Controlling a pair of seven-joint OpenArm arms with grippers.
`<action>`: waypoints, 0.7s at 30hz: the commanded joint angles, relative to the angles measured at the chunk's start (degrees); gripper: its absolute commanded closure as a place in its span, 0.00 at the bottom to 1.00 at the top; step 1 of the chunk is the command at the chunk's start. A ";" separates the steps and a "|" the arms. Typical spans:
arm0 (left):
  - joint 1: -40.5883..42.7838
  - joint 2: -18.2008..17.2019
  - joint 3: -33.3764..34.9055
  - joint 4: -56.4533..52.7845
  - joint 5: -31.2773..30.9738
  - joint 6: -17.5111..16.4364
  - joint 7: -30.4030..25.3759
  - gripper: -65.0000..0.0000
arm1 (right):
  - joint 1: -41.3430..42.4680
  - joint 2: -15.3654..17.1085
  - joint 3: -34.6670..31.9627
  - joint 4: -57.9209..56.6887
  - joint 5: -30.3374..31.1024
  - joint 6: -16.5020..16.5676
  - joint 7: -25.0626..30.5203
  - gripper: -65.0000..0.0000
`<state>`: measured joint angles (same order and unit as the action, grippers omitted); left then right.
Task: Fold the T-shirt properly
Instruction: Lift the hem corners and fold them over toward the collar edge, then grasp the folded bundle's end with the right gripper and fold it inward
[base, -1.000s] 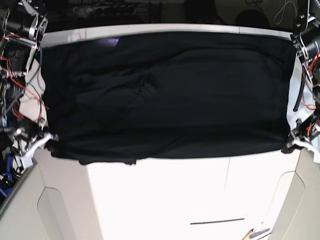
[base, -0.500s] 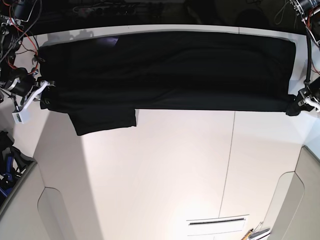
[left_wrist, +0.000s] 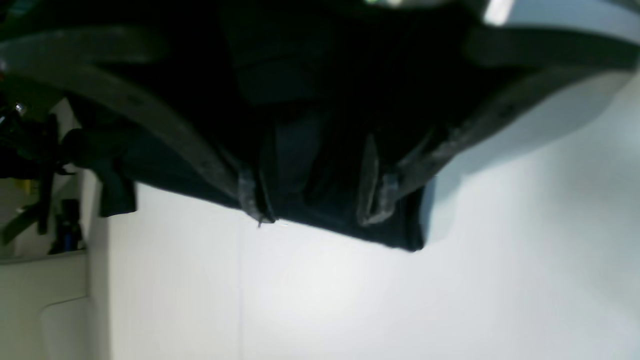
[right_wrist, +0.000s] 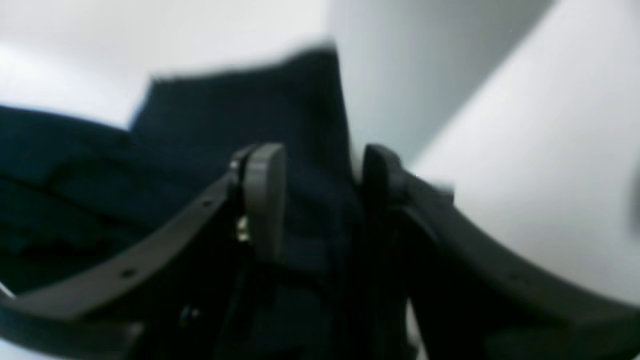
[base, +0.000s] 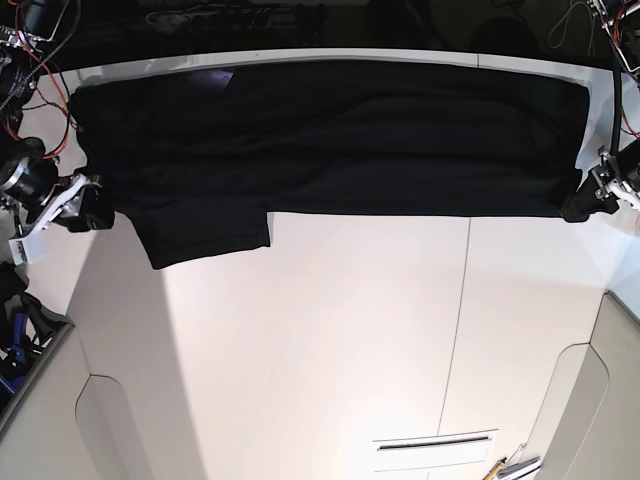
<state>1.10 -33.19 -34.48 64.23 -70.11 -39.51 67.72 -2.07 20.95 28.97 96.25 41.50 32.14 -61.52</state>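
Note:
The black T-shirt lies as a wide folded band along the far side of the white table, plain side up. One sleeve sticks out toward me at the left. My left gripper is at the band's right front corner. In the left wrist view its fingers stand apart over the cloth edge, so the left gripper is open. My right gripper is at the left front corner. The right gripper is open too, with a fold of cloth loose in the gap.
A seam runs down the table top right of centre. A dark slot and small tools lie near the front edge. Red wiring hangs by the arm at the left. Beige panels flank the front corners.
The shirt's near edge was carried up and back, folding it into a band along the far side. Both grippers, shut on the corners before, now stand open.

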 joint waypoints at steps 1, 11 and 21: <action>-0.63 -1.42 -0.37 0.98 -1.42 -0.49 -0.39 0.56 | 2.03 1.05 0.42 1.05 0.44 0.22 1.99 0.61; -0.66 -1.42 -0.37 0.96 -1.51 -0.49 -1.27 0.56 | 13.62 -0.17 -7.61 -13.46 -10.34 0.09 9.29 0.60; -0.63 -1.40 -0.37 0.96 -1.49 -0.49 -1.51 0.56 | 20.81 -0.17 -19.19 -34.86 -11.80 -0.42 10.75 0.95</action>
<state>1.13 -33.17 -34.48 64.27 -70.08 -39.48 67.07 17.80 20.01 9.72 60.84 29.50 31.51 -50.65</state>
